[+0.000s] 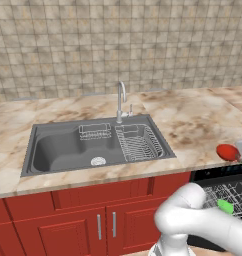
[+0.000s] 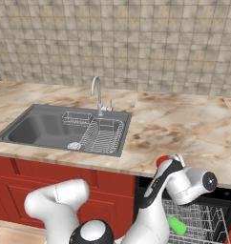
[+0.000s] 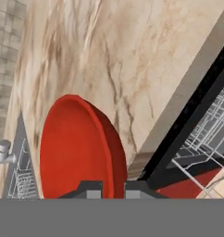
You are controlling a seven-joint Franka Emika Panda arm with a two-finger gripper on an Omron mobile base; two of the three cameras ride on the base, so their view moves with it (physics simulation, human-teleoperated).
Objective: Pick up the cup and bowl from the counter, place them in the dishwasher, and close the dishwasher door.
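Green cup point(image 2: 177, 225) already lying in dishwasher point(image 2: 217, 209) rack, door down. Gripper point(image 3: 115, 189) clamped on rim of red bowl point(image 3: 77, 148), fingers pinching edge, bowl at front edge of counter point(image 3: 146, 69) just above open dishwasher. Left to do: carry bowl down into rack, release, shut door. Sink point(image 1: 93, 142) beyond, well apart

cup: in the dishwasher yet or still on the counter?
In. The green cup lies on the white wire rack of the open dishwasher, below the counter edge; the left base view shows the same.
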